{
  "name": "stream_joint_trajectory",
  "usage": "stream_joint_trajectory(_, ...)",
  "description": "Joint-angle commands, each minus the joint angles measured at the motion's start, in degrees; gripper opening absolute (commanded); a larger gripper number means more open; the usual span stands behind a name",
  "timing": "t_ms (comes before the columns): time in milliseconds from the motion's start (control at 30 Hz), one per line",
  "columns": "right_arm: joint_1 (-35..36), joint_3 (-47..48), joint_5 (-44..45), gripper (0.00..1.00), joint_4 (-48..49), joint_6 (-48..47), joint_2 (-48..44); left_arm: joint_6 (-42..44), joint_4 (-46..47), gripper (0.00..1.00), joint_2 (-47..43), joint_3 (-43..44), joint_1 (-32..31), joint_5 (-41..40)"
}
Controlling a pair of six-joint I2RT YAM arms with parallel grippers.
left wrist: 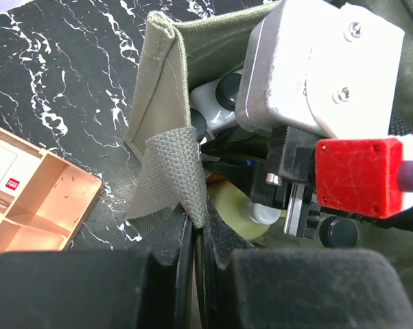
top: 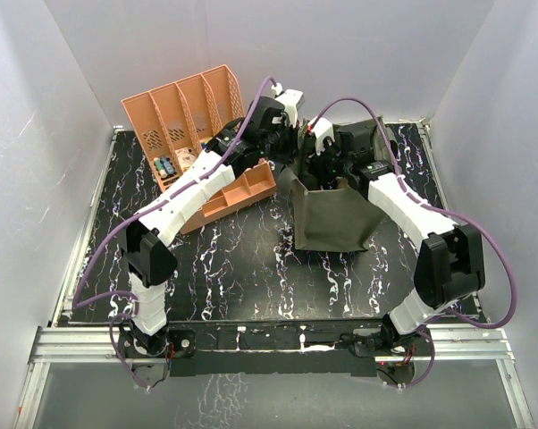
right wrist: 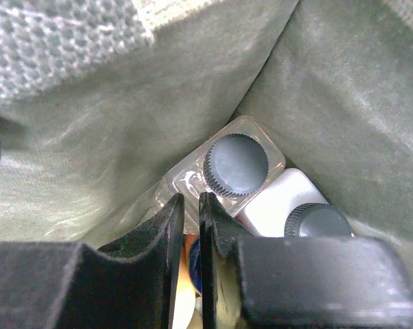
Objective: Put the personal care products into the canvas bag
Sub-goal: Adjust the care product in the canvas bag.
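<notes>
Left gripper (left wrist: 196, 221) pinches the canvas bag (top: 333, 225) by its strap (left wrist: 167, 171); right gripper (right wrist: 191, 207) (nearly closed, hold unclear) is down in the bag, over the bottles.

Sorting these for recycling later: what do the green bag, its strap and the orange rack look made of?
Canvas bag: matte olive woven fabric, probably canvas; it creases and sags.
Strap: coarse grey-green webbing, weave plainly visible.
Rack: probably plastic, smooth salmon-orange moulded walls with slots.

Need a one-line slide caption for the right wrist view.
Right hand inside olive-green canvas bag, above clear dark-capped bottle and white dark-capped bottle.
</notes>
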Motion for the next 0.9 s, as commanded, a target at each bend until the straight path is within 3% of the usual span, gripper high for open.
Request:
stream_joint_trajectory(0,-0.3,-2.8,3.3,0.17,-4.5,-1.0,0.1,0.9,13.6,0.00,-5.5,10.6,0.5,-1.0)
stream_joint_trajectory(567,-0.3,-3.7,4.3,0.17,-4.9,-1.7,0.3,1.7,14.0,0.00,-7.4,10.9,0.4,-1.2)
stream_joint_trajectory(867,-0.6,0.7,-1.9,0.19,-5.2,-1.0,-1.6,3.6,19.7,0.00,-14.8,-10.7,0.5,-1.4)
